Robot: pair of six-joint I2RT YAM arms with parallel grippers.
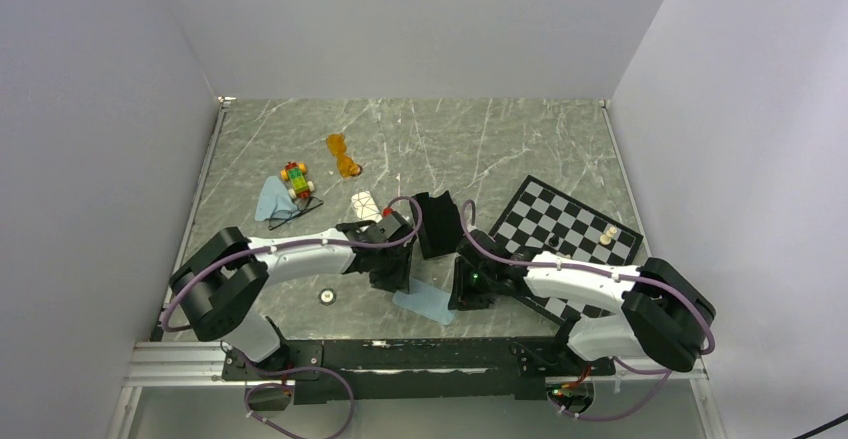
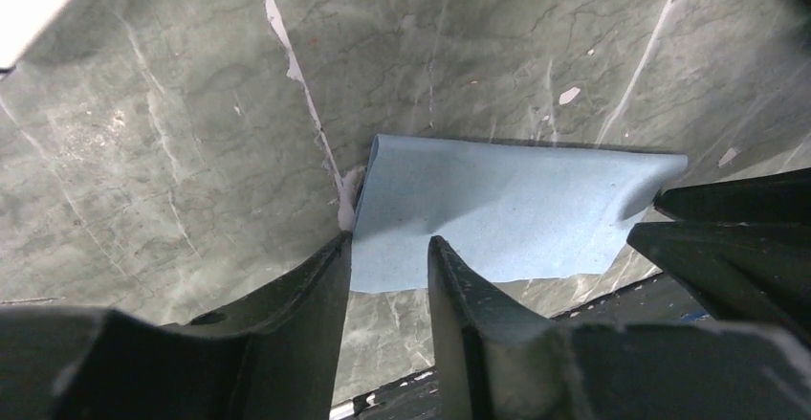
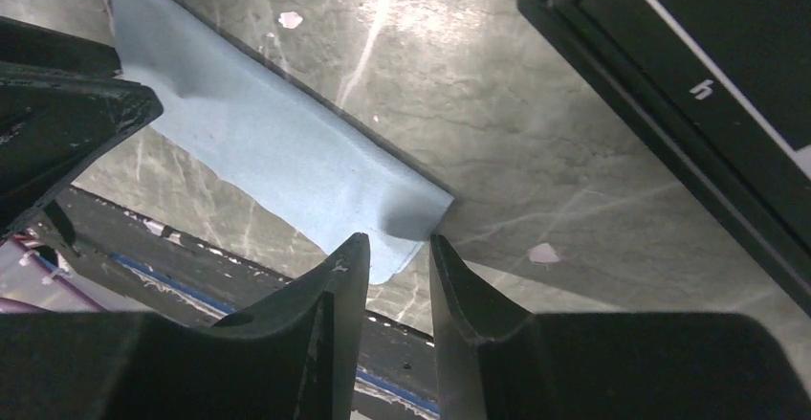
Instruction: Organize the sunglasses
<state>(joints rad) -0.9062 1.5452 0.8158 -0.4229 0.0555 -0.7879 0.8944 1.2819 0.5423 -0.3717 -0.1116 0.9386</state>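
Only the top view shows the sunglasses. At far left on the grey marble table [image 1: 520,139] lies a crumpled blue cloth [image 1: 268,199] with a multicoloured toy car [image 1: 296,178] at its back edge. The thin black wire-framed sunglasses [image 1: 297,209] lie along that cloth's near edge. The orange translucent plastic sunglasses [image 1: 344,157] sit farther back, just right of the car. Both pairs are behind and left of the left gripper [image 1: 392,277] and apart from it.

A white case with black line pattern [image 1: 365,203] is just behind the left wrist. An open black oblong case [image 1: 437,224] stands between the arms, and a black-and-white chessboard [image 1: 565,231] is on the right.

The left wrist view shows what the top view hides: the left gripper [image 2: 390,248] has its fingers a narrow gap apart, with the near edge of a flat light-blue sheet [image 2: 507,214] in that gap. In the right wrist view the right gripper [image 3: 399,243] is also slightly spread, with the sheet's corner [image 3: 277,143] between its tips.
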